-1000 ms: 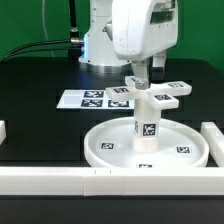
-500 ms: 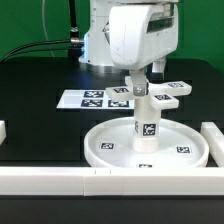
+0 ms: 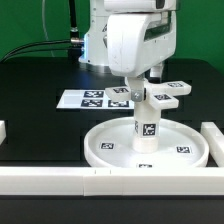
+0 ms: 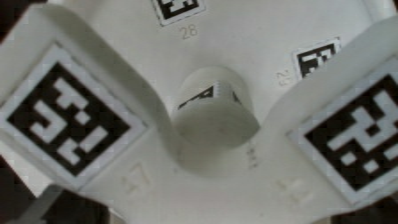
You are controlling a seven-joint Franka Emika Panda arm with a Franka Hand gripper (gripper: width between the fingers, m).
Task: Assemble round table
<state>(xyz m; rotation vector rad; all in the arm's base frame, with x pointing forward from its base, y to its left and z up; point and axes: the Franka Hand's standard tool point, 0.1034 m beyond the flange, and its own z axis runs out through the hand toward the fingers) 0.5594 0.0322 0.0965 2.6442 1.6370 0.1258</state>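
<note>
We look across a black desk [image 3: 40, 85] in the exterior view, working from its left edge. At about nine o'clock a small white border block [image 3: 3, 131] sits at the frame's edge, and a long white border block [image 3: 60, 180] runs along the near side toward six o'clock. Further in, toward ten o'clock of the middle, the marker board [image 3: 92, 98] lies flat on the desk with its tags facing up. Near the middle, at roughly five o'clock, we see the large rimmed round disc [image 3: 110, 150] lying flat, and the short cylindrical leg [image 3: 146, 125] stands upright in its centre, a tag on its side. On top of the leg rests the small cross-shaped foot [image 3: 160, 96], its flat arms spreading toward three o'clock. The arm's white body fills the twelve o'clock region, and the fingers [image 3: 140, 88] reach down at the foot, right above the leg's top. We cannot tell from this view whether the fingers are clenched on the foot or standing just beside it. In the wrist view the foot [image 4: 214, 125] fills nearly everything, its tagged arms meeting above the round leg; a finger shows at the lower left edge there. At the far right, around four o'clock, another white border block [image 3: 212, 140] stands beside the disc's rim.
</note>
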